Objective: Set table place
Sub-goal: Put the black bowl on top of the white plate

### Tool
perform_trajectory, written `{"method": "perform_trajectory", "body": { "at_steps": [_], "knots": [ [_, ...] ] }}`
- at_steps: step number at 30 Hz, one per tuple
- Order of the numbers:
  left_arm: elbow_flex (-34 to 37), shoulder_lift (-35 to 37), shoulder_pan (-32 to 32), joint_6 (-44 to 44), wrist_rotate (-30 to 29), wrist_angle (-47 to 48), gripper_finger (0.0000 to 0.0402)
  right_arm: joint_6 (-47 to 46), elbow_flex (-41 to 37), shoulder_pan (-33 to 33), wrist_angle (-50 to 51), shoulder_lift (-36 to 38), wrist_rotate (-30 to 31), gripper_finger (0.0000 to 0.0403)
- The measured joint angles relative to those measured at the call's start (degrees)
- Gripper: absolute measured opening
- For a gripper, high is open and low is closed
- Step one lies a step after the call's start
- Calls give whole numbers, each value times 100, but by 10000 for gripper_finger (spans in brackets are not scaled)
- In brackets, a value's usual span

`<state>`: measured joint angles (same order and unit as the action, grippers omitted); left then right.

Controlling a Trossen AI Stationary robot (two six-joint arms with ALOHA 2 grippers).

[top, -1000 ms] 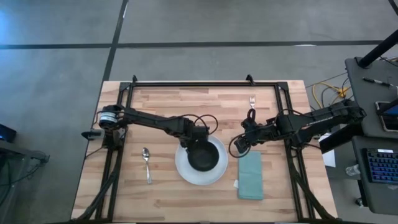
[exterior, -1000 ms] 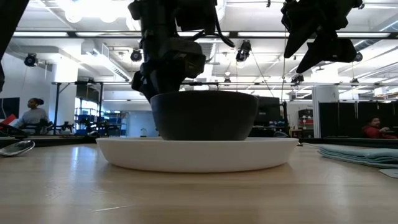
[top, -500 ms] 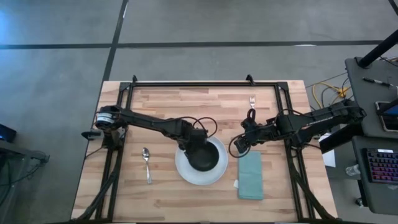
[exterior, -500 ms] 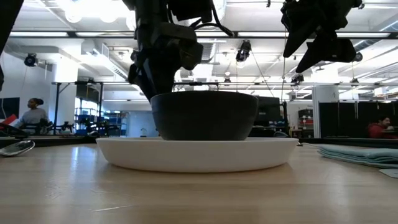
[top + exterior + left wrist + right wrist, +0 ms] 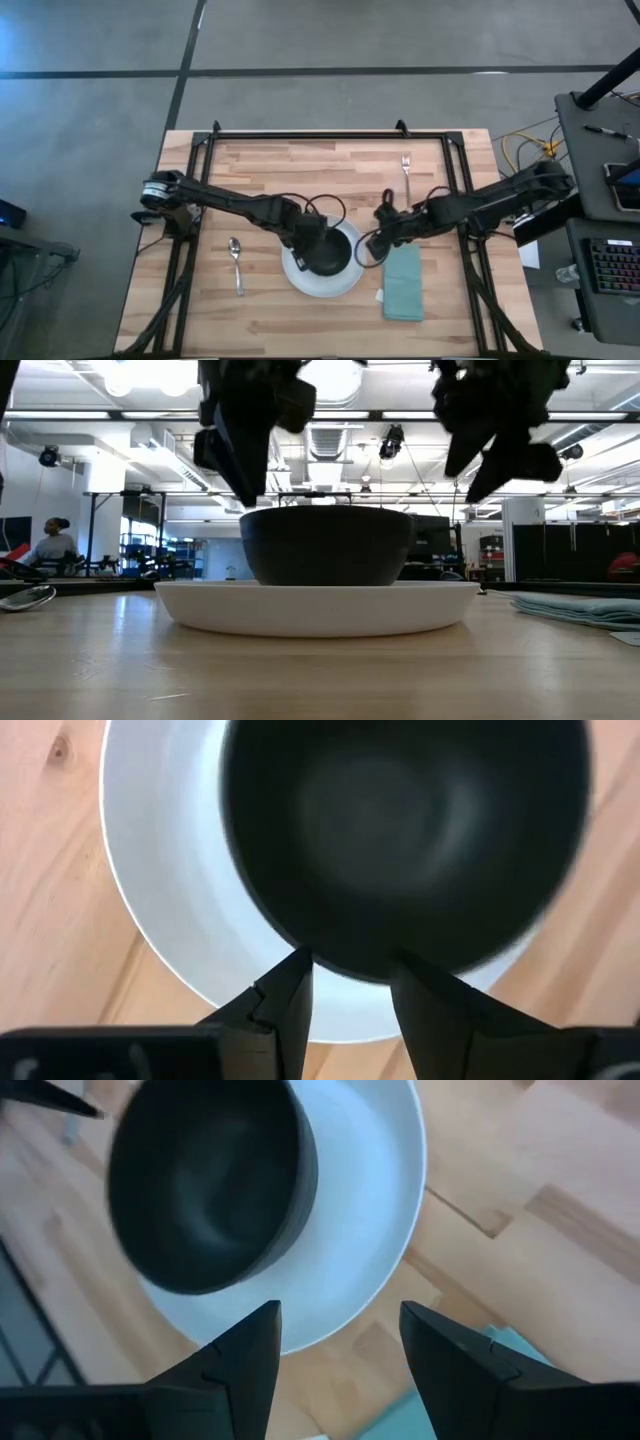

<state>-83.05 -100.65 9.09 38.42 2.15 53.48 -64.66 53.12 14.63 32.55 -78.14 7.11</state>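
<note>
My left gripper (image 5: 350, 990) has lifted off the black bowl (image 5: 327, 249) and now hangs above its rim, fingers spread and holding nothing. The bowl sits in the white plate (image 5: 300, 278), so I judge that step done. My right gripper (image 5: 382, 226) has swung in from beside the fork (image 5: 406, 168) toward the plate's edge, also spread and empty. The spoon (image 5: 236, 262) lies left of the plate and the teal napkin (image 5: 404, 284) right, so cutlery is left to place.

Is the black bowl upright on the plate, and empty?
Upright and empty. The black bowl sits level, base down, on the white plate; the left wrist view shows only its bare dark inside.
</note>
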Motion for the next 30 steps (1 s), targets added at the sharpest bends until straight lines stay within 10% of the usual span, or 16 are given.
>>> {"method": "perform_trajectory", "body": {
  "at_steps": [30],
  "knots": [
    [1224, 255, 668, 1079, -964, -663, 118, -92, 15, -91, -1570, -1283, 168, 33]
  ]
}}
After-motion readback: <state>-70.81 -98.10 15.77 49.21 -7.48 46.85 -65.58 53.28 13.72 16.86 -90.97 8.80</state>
